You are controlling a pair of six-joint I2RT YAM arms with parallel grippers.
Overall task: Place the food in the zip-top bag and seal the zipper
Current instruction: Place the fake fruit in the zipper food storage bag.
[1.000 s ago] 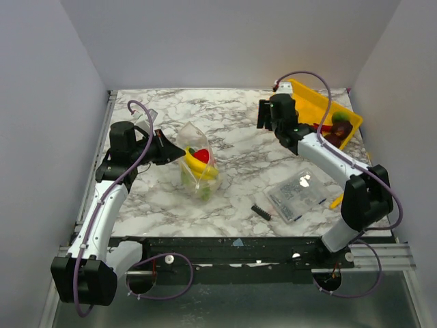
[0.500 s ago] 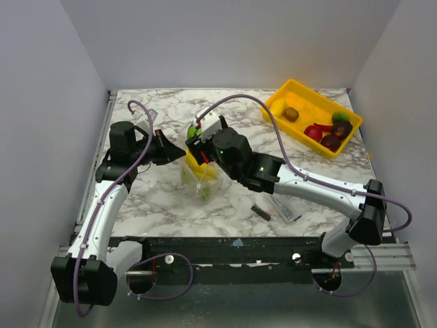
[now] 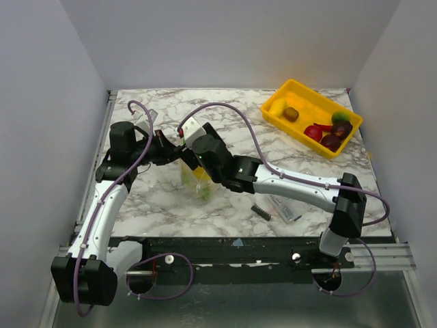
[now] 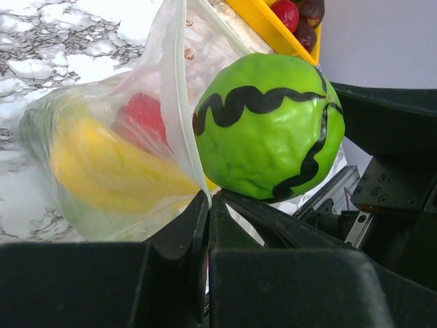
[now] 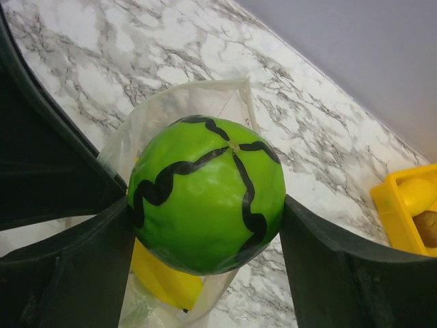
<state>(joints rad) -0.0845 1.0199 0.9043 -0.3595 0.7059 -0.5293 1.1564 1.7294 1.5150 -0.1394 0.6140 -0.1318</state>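
Right gripper [image 5: 205,229] is spread wide around a green ball [image 5: 205,184] with black squiggles, clamped at both sides and poised over the mouth of the bag [image 4: 102,171], left of centre in the overhead view. Left gripper [image 4: 208,219] is pinched tight on the bag's rim, propping the mouth up. A banana [image 4: 95,164] and a red piece [image 4: 140,116] are inside. More food sits in the yellow tray [image 3: 300,92], upper right. Best to sink the ball past the rim before letting go; dropped high, it may glance off the banana or fold the soft edge. Zipper [image 4: 176,102] not yet closed.
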